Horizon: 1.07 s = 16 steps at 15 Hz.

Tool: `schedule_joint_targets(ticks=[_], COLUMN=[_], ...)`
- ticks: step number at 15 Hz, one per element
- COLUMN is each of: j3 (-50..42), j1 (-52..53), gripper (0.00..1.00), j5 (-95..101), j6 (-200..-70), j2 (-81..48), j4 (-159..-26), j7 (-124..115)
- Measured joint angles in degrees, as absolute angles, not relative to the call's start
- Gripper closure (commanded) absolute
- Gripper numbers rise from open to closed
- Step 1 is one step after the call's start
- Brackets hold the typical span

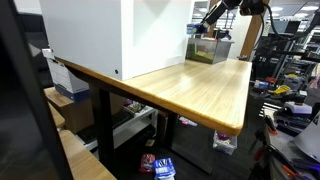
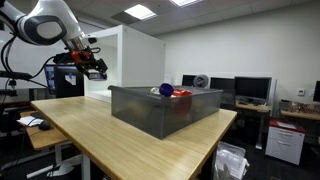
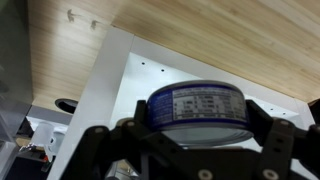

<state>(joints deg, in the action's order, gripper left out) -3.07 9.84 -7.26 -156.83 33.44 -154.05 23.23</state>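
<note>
From the wrist view I have a squat round tin point(image 3: 197, 105) with a blue printed label between the jaws, which press on its side wall from both sides, spread only as wide as the tin itself, so I read it as held rather than merely straddled. It hangs in the air, clear of the wooden counter point(image 3: 200, 30), with the edge of a big white box point(image 3: 110, 90) beneath and behind it. In an exterior view the arm point(image 2: 50, 25) reaches in high near that white box, just to one side of a grey bin point(image 2: 150, 118) standing on the counter with a blue thing point(image 2: 165, 90) and a red thing point(image 2: 182, 93) inside; how far the tin is from the bin's rim I cannot tell. I judge the tin stiff and not fragile, so it will take a firm squeeze without denting, and fairly weighty if it is full. Its label looks smooth and may be slick, and the curved wall gives each side only a narrow line of contact, so the best hold is square across its widest part at mid-height, below the raised top rim
</note>
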Motion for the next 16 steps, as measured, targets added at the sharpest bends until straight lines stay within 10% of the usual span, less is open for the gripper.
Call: schedule_joint_targets(ticks=[16], j3=[-5.66], j1=[-0.10], gripper=[0.32], j5=[0.20], j6=[-148.02], j2=[45.66], j4=[-154.06], j7=[17.51])
